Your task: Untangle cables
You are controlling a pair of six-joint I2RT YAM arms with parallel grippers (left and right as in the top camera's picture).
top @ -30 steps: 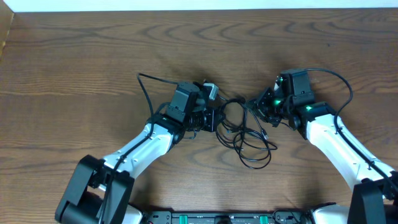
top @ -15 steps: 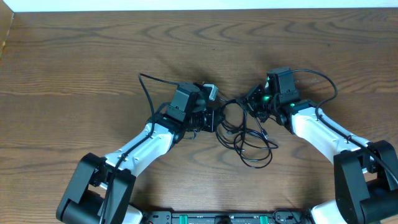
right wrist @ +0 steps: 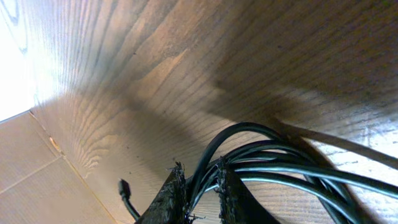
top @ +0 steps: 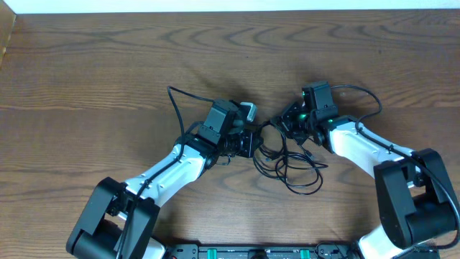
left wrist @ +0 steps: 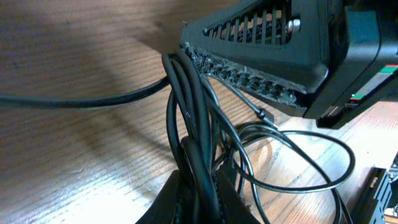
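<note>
A tangle of thin black cables lies in loops at the table's middle, between my two grippers. My left gripper is shut on a bundle of the black cables, which run up from its jaws past the right gripper's ribbed finger. My right gripper is shut on several strands of the same cables at the tangle's upper edge. A small black plug hangs beside its fingers. The two grippers are close together, a few centimetres apart.
A grey-white block is part of the left gripper. A black lead arcs from the left arm over the wooden table. Another black lead loops behind the right arm.
My right gripper has moved left, toward the left gripper, carrying its strands. My left gripper has shifted slightly right. The loops between them have shifted slightly right.
</note>
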